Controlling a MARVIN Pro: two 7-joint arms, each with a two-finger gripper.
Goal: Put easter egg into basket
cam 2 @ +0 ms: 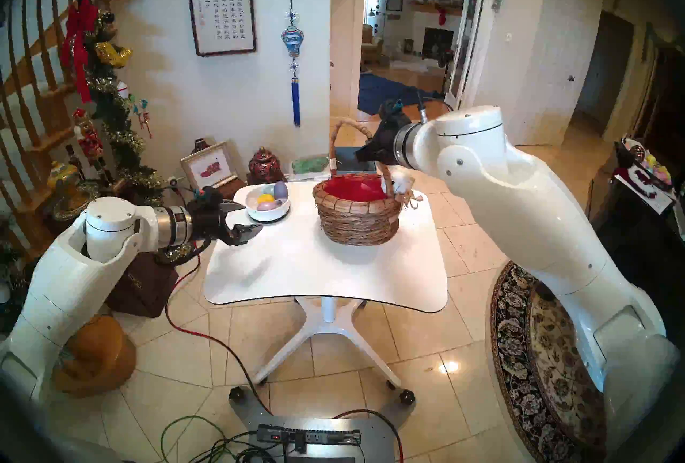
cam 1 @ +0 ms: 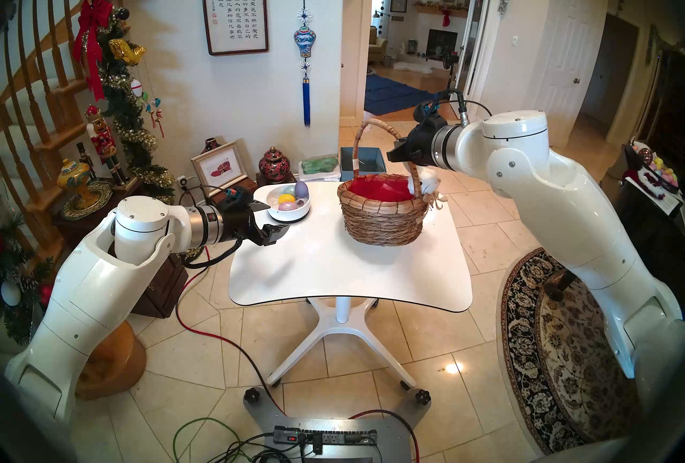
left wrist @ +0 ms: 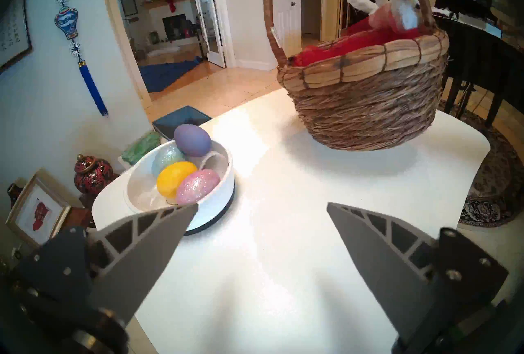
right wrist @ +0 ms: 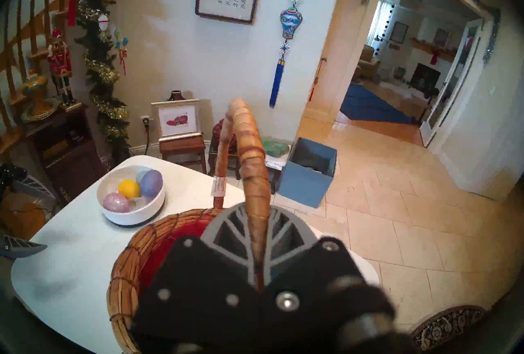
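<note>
With the right gripper (right wrist: 256,234) clamped on the basket (cam 1: 383,225) handle and the left gripper (cam 1: 272,219) wide open, empty, just left of the eggs' (left wrist: 185,172) bowl (left wrist: 218,203), moving the basket could tip it.

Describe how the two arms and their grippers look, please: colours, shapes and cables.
Both arms are glossy white with rounded shells, dark seam lines and small screws. Each wrist has a silver metal ring, then a black gripper body with black cables looping out. The left gripper and right gripper carry grey pointed fingers with triangular cut-outs.
</note>
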